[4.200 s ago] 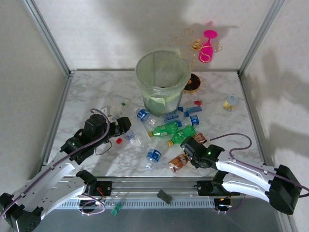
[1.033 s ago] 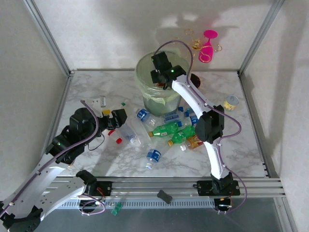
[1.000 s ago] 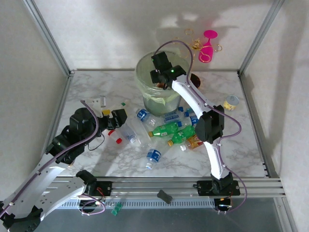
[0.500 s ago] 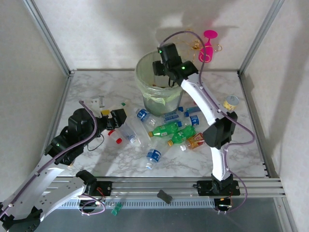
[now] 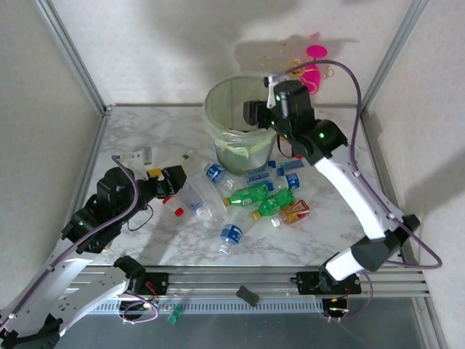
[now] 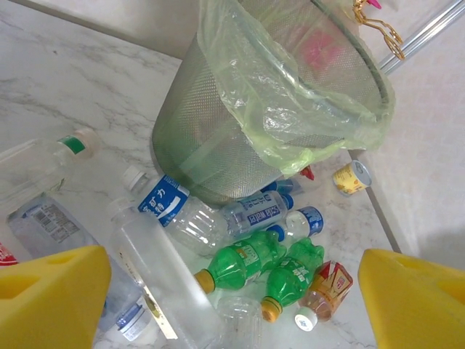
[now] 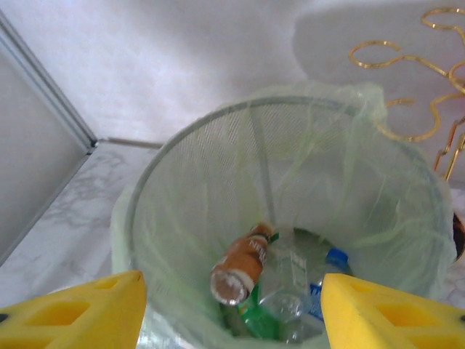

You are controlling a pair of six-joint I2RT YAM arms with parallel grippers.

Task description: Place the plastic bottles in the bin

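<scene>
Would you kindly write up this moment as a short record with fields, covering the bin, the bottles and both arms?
bin: upright at the far middle of the table
inside bin: brown-orange bottle lying on other bottles
on table: green bottles, clear blue-labelled bottles and a brown-orange labelled one, lying in front of the bin
right gripper: above the bin's mouth, jaws open, empty
left gripper: at the pile's left side, jaws open, empty
non-task items: yellow-labelled can, pink glass
</scene>
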